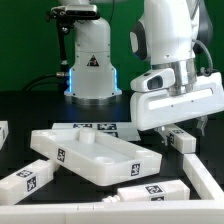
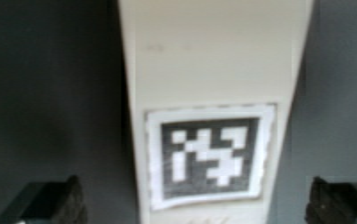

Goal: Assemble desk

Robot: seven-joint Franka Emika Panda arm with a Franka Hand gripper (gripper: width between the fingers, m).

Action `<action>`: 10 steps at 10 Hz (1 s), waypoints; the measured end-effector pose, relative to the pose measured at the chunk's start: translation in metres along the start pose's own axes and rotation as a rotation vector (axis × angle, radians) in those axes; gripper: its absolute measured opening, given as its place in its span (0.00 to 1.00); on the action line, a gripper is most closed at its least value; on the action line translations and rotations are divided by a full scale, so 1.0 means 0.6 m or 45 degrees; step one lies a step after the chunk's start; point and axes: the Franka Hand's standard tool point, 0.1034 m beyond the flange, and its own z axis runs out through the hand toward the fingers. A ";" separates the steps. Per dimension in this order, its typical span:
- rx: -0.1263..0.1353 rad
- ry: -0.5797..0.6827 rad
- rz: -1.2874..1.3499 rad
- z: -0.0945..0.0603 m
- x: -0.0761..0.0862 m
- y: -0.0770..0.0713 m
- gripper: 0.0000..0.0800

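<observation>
Surface: black table (image 1: 20, 100), green backdrop (image 1: 25, 40) behind | desk panel (image 1: 95, 152): white, rimmed, tagged, sits mid-table | gripper (image 2: 196, 200): jaws wide, nothing held, straddling white tagged leg (image 2: 210, 90) w/ gaps both sides, at panel's ext.-view right.

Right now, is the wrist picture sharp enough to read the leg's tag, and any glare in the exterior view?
Wrist view: soft, the tag on the leg blurred but readable, no glare. Exterior view: sharper, evenly lit, desk panel not washed out.
</observation>
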 end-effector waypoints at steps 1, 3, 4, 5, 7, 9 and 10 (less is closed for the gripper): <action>0.003 -0.018 -0.003 -0.029 0.026 0.021 0.80; 0.030 -0.079 -0.051 -0.056 0.076 0.047 0.81; 0.043 -0.114 -0.095 -0.073 0.112 0.049 0.81; 0.040 -0.097 -0.094 -0.072 0.116 0.049 0.81; 0.041 -0.100 -0.093 -0.071 0.114 0.050 0.81; 0.055 -0.139 -0.142 -0.082 0.142 0.078 0.81; 0.076 -0.169 -0.186 -0.092 0.184 0.100 0.81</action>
